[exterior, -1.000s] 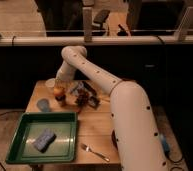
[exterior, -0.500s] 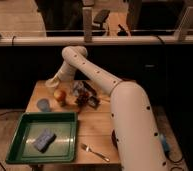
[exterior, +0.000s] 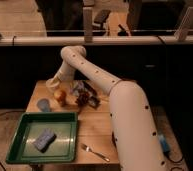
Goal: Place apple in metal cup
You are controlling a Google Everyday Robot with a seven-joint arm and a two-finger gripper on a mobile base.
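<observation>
The apple [exterior: 60,95] is small, round and yellow-orange with a reddish blush. It rests on the wooden table [exterior: 97,125], just behind the green tray. A grey-blue round object [exterior: 43,104] stands on the table to the apple's left, close to it; it could be the metal cup, but I cannot tell. My gripper [exterior: 54,83] hangs from the white arm [exterior: 90,70] just above and left of the apple, apart from it.
A green tray [exterior: 20,150] at the front left holds a blue sponge [exterior: 44,140]. A crumpled dark wrapper [exterior: 86,95] lies right of the apple. A fork [exterior: 94,152] lies near the front edge. A railing and dark counter run behind the table.
The gripper was above and to the left of the apple a second ago and has since stayed there, away from it. The apple stays on the table, slightly lower in view.
</observation>
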